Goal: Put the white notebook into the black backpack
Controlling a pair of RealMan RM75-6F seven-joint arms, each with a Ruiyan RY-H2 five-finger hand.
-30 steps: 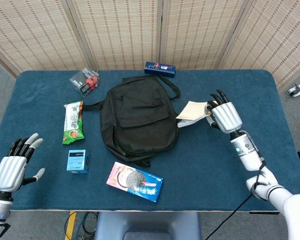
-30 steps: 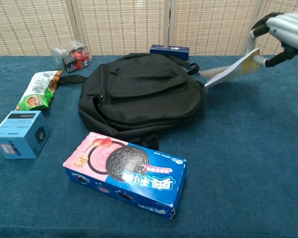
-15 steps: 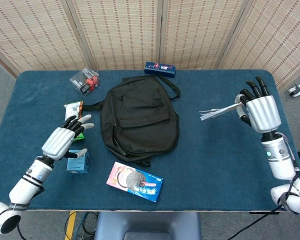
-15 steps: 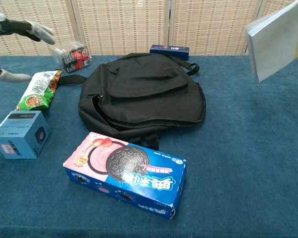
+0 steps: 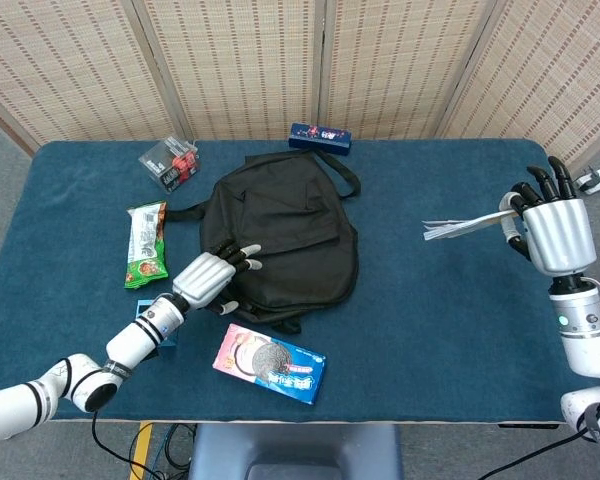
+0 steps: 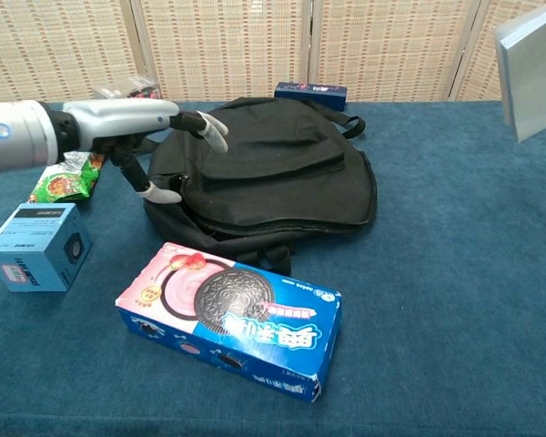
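Cookie box [image 5: 270,364], front edge. L hand [image 5: 209,278]: fingers spread, holding nothing, over black backpack [image 5: 280,235] lower-left edge. Backpack lies flat mid-table. R hand [image 5: 553,230]: pinching white notebook [image 5: 465,225], raised off table, well right of backpack. Blue carton [image 5: 319,136] at back.

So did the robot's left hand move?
Yes. The left hand came in from the table's near left corner, past the blue box, and now reaches over the backpack's left edge.
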